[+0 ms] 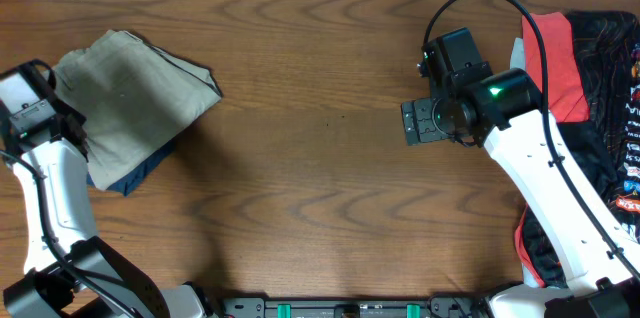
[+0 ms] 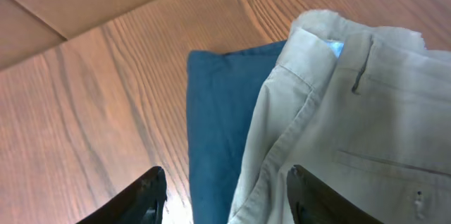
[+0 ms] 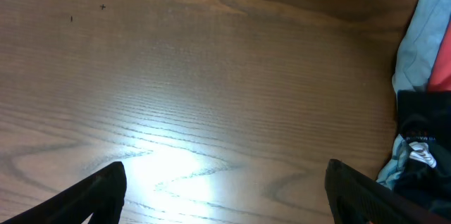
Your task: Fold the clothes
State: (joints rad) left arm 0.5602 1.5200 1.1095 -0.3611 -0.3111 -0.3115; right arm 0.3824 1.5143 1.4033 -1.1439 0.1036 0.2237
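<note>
Looking outward from the near edge of the desk [image 1: 300, 208], we meet the right gripper [image 3: 232, 196] first. Its fingers are spread wide over bare wood right of the middle, pinching nothing. We judge it is parked there to keep clear of the unfolded heap.

That heap runs along the right edge: a red piece [image 1: 560, 53], a black printed piece [image 1: 610, 78] and a light-blue piece [image 3: 416, 41]. All are crumpled, so most of the task is left.

About as far back, at the left edge, the left gripper [image 2: 232, 199] hangs with fingers apart. It sits well above the pale khaki shorts [image 1: 125, 83] and seems clear of them and of the navy shorts [image 2: 211, 125] beneath.

Furthest back, the khaki shorts lie folded on the navy ones toward the far-left corner. We take this stacking as a way to gather finished garments well apart from the heap.
</note>
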